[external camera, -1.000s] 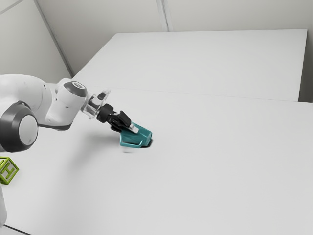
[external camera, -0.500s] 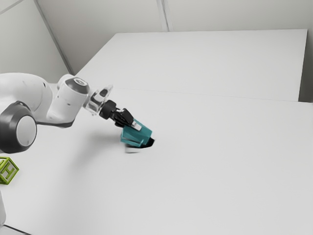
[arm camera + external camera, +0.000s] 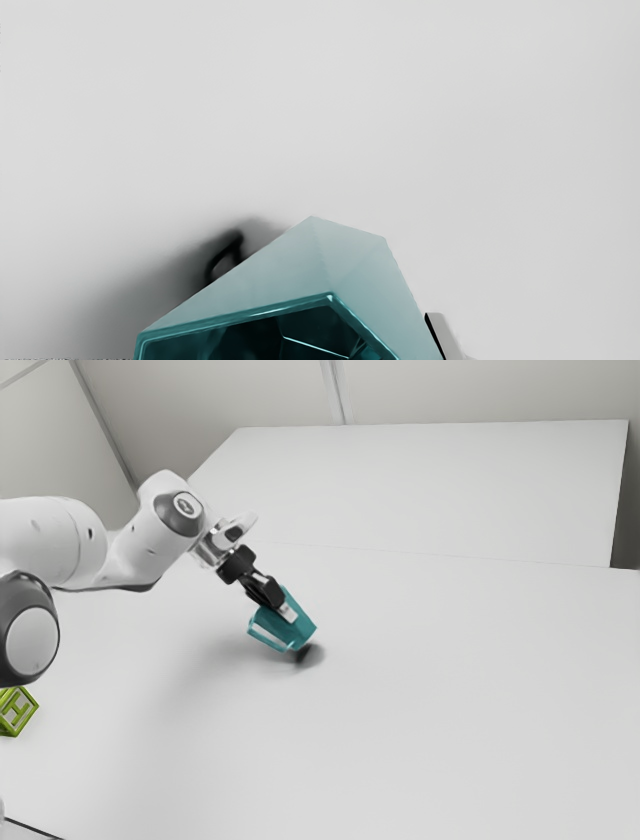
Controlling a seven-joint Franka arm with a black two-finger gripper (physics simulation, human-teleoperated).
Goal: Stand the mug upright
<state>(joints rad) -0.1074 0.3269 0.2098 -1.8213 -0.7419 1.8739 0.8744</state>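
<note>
Clamped in the black gripper (image 3: 284, 611), the tilted teal mug (image 3: 302, 628) is lifted higher off the white table (image 3: 450, 690) than before.

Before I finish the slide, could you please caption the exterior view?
A black gripper holds a teal mug tilted over a white table.

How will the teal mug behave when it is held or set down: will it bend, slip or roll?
The mug looks stiff, with straight, crisp rim edges. Its flat sides should resist rolling. The rim's shine suggests smoothness, so it might slip if the gripper loosened.
</note>
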